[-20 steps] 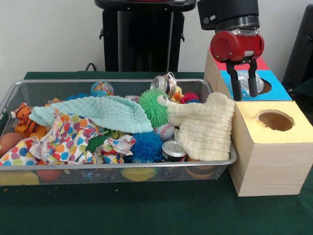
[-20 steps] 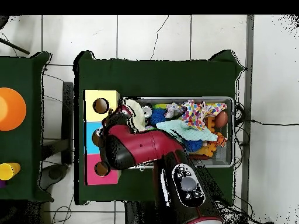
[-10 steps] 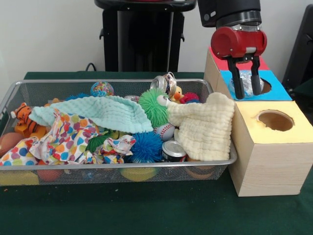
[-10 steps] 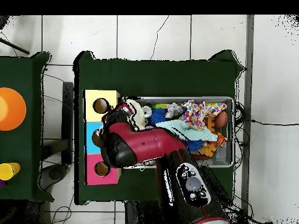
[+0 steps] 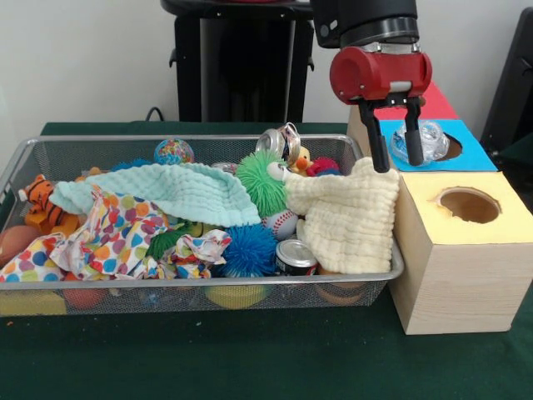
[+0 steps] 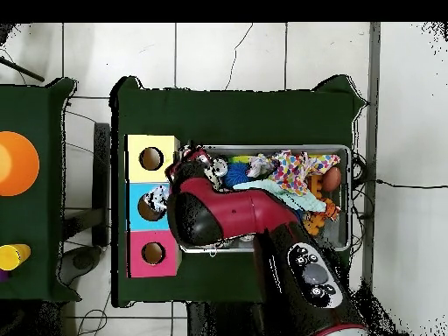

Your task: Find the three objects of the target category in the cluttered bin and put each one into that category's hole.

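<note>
Front view, hand (image 5: 394,157) open, empty

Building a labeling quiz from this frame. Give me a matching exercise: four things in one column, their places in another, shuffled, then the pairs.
Things:
1. clear ball
2. toy tiger
3. cream cloth
4. gripper

Places:
A. draped over the basket's end next to the boxes
B. at the basket's end farthest from the boxes
C. open, above the basket's edge beside the blue box
D. sitting at the blue box's hole

Pairs: 1-D, 2-B, 3-A, 4-C
</note>
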